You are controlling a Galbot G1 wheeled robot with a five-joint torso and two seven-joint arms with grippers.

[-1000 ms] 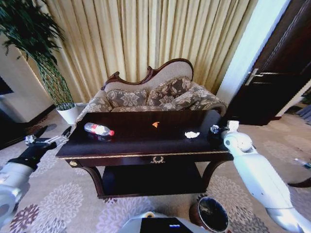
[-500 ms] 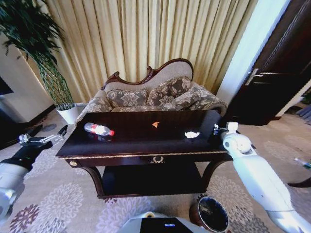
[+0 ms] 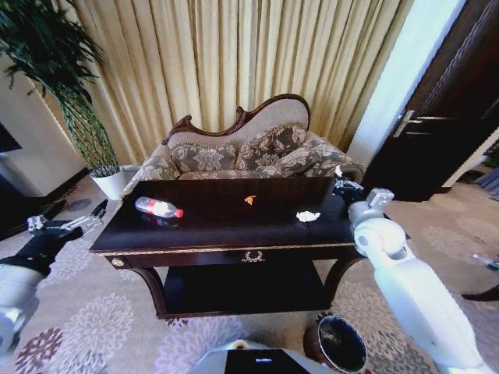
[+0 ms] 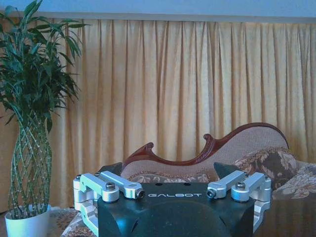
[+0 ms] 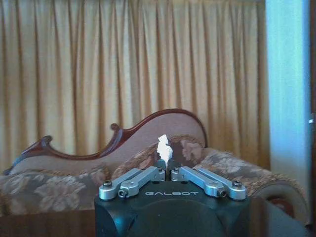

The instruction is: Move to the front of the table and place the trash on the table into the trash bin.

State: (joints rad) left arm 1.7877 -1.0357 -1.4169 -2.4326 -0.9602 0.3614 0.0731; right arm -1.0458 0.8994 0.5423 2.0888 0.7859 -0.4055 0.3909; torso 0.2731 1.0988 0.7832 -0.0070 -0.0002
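The dark glossy table (image 3: 234, 248) stands in front of me. On it lie a clear bottle with a red label (image 3: 158, 207), a tiny orange scrap (image 3: 249, 199) and a crumpled white paper (image 3: 308, 216). My right gripper (image 3: 343, 187) hovers above the table's right end. In the right wrist view this gripper (image 5: 167, 170) is shut on a small white paper piece (image 5: 164, 147) that sticks up between the fingers. My left gripper (image 3: 70, 224) hangs open to the left of the table, away from the bottle, and in the left wrist view the left gripper (image 4: 174, 190) holds nothing. The round dark trash bin (image 3: 335, 343) stands on the carpet at my lower right.
A carved floral sofa (image 3: 249, 152) sits behind the table against yellow curtains. A tall plant in a white pot (image 3: 109, 181) stands at the back left. A dark door (image 3: 444, 125) is at the right. Patterned carpet surrounds the table.
My right gripper has risen from the table's right end and moved back toward the sofa with the paper piece. The left arm has drifted slightly left.
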